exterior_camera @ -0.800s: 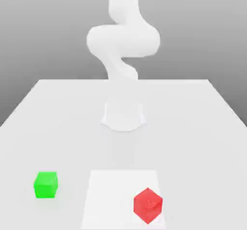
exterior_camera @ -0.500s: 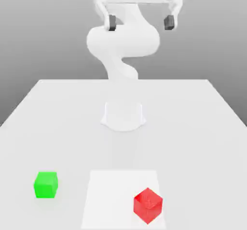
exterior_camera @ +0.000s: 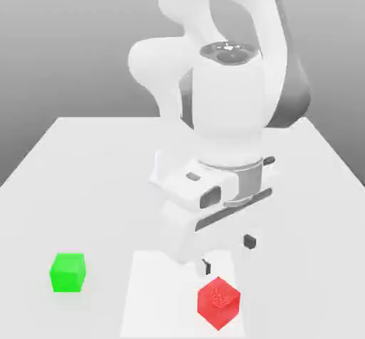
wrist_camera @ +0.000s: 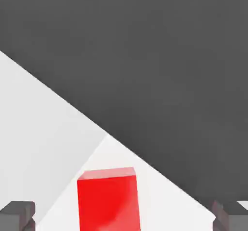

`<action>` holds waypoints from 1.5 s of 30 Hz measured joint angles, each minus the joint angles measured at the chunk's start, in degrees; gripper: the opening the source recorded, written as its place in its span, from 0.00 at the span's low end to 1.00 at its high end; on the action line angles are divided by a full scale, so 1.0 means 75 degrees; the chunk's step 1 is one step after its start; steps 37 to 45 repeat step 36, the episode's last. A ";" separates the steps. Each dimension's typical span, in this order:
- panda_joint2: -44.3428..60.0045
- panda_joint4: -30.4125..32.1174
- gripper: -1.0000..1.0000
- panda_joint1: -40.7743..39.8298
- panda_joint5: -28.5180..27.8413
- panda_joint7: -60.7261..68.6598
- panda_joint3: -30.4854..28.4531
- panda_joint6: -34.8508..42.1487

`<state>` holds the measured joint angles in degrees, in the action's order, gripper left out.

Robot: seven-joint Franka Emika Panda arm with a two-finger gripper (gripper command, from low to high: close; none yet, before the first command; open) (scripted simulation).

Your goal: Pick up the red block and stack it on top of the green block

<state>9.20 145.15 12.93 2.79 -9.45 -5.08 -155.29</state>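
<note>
Red block (exterior_camera: pixel 219 302) below my wide-open, empty jaws; approach under way, I must next descend and close.

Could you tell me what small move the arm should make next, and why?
Probably lower the open hand straight down around the red block: its fingertips sit wide on either side of the block, above it, not yet touching.

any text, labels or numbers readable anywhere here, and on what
None: no readable text anywhere.
The red block has a faint mark on its top face, too blurred to read as a letter or sign.
The green block, the table and the white arm are plain.
</note>
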 joint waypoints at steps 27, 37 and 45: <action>-0.1098 0.0730 0.00 -0.3454 -0.0321 0.2214 -0.1782 0.0496; 0.0228 0.0708 1.00 -0.3708 0.0679 0.3127 -0.1140 -0.0744; 0.0228 0.0708 1.00 -0.3708 0.0679 0.3127 -0.1140 -0.0744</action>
